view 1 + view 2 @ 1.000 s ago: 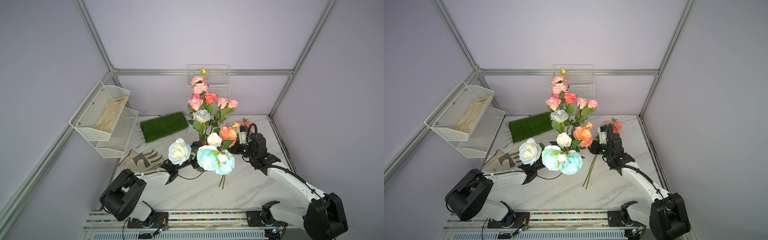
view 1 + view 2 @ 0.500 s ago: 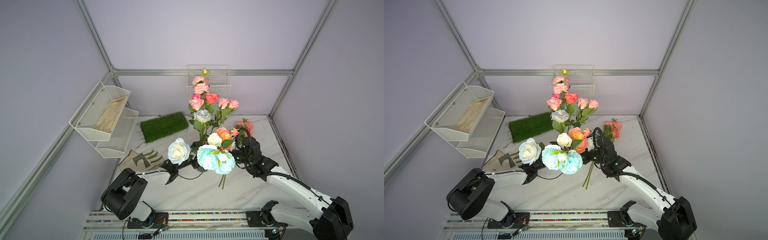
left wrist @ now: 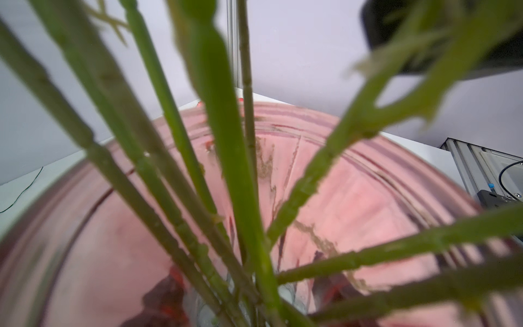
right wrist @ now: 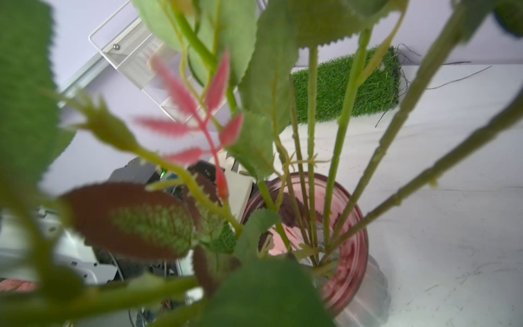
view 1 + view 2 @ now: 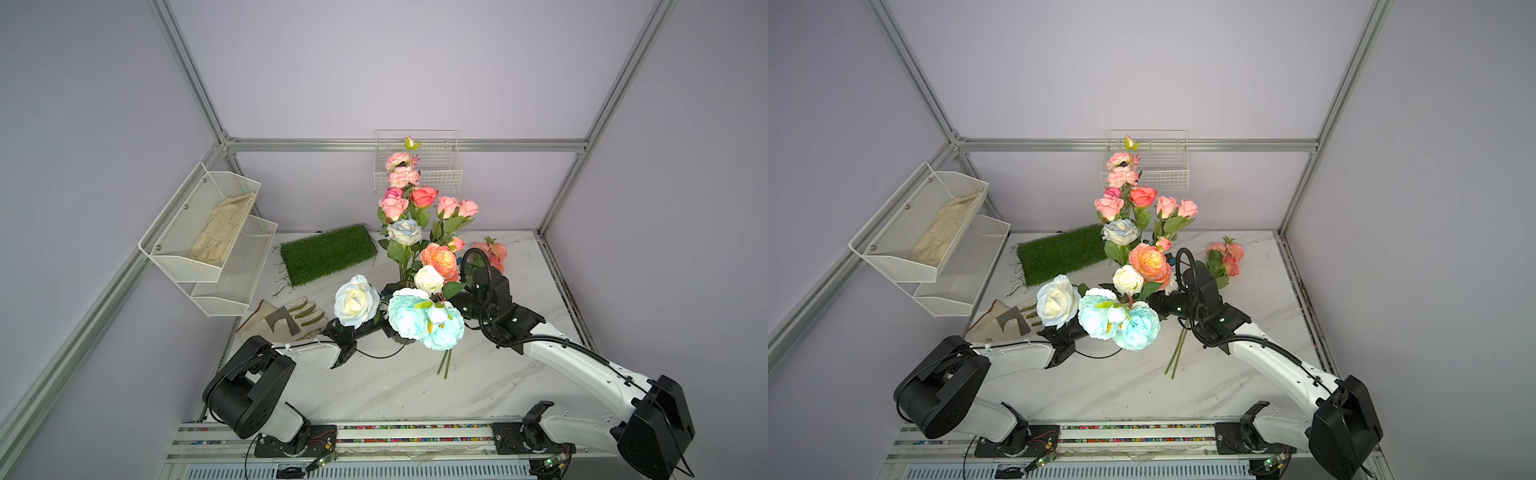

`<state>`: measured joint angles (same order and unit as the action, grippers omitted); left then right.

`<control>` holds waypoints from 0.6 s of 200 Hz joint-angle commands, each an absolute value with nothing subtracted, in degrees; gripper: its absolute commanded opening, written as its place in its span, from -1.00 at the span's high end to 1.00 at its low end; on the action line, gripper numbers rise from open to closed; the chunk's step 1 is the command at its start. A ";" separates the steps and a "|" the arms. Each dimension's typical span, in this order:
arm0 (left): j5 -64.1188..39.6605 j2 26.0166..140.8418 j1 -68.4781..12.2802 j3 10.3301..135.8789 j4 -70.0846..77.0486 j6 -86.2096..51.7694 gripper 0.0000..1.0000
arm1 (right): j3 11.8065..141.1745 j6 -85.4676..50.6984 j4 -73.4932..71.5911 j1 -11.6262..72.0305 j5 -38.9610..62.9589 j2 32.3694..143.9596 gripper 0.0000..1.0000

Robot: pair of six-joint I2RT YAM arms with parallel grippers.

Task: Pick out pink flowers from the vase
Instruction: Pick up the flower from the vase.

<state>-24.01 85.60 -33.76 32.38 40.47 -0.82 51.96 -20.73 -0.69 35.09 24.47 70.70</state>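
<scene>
The left hand reaches in under the cream rose and the aqua blooms. It is closed. In the right wrist view its pale finger lies against the wall of the vase, so it looks to be gripping the glass to steady it. The vase stands mid-surface, hidden from above by the bouquet. The pink flowers in it rise on near-upright stems, with a salmon-coral bloom lowest. Just right of those stems, below that bloom, sits the right hand, which is closing. Leaves cover its fingers, so I cannot tell whether it grips anything. Any pull should run upward along the stem. Farther right, picked pink flowers lie on the surface.
</scene>
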 commanded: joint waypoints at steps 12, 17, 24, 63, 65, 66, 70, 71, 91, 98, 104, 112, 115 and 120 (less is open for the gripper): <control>-26.15 88.04 -33.75 32.95 33.34 -4.46 1.00 | 54.31 -20.72 -4.04 35.51 21.91 70.70 0.83; -26.15 88.07 -33.73 32.96 33.39 -4.52 1.00 | 54.31 -20.51 -3.61 35.52 21.14 70.11 0.86; -26.16 88.07 -33.75 33.01 33.40 -4.55 1.00 | 54.32 -20.12 -2.84 35.51 19.98 69.21 0.90; -25.58 88.03 -33.66 32.74 33.40 -4.15 1.00 | 55.25 -19.41 2.11 35.56 12.52 62.23 1.00; -25.58 88.06 -33.64 32.71 33.40 -4.13 1.00 | 55.39 -19.31 2.35 35.52 12.20 61.83 1.00; -25.58 88.06 -33.61 32.70 33.35 -4.13 1.00 | 55.47 -19.19 2.49 35.51 12.03 61.68 1.00; -25.53 88.00 -33.58 32.63 33.40 -4.21 1.00 | 55.71 -18.87 3.18 35.54 11.17 61.04 1.00; -25.51 87.95 -33.62 32.62 33.40 -4.17 1.00 | 55.80 -18.75 3.39 35.52 10.90 60.97 1.00; -25.23 87.80 -33.40 32.28 33.65 -4.31 1.00 | 58.16 -17.33 7.77 35.41 5.86 58.19 1.00; -25.17 87.72 -33.39 32.26 33.67 -4.31 1.00 | 59.22 -17.31 9.46 35.42 3.29 57.21 1.00; -25.17 87.71 -33.35 32.20 33.70 -4.31 1.00 | 60.14 -17.23 11.06 35.42 0.37 56.43 1.00; -25.14 87.63 -33.31 32.17 33.57 -4.30 1.00 | 61.60 -17.52 13.32 35.43 -3.77 55.34 1.00; -25.14 87.63 -33.31 32.10 33.50 -4.26 1.00 | 62.22 -17.64 14.20 35.42 -5.51 55.03 1.00; -25.06 87.57 -33.31 32.10 33.56 -4.29 1.00 | 63.40 -17.74 15.91 35.40 -8.52 54.62 1.00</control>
<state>-24.16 85.97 -33.71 32.38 41.12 -0.89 58.78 -18.72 7.94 35.16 5.61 57.39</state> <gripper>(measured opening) 0.313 0.055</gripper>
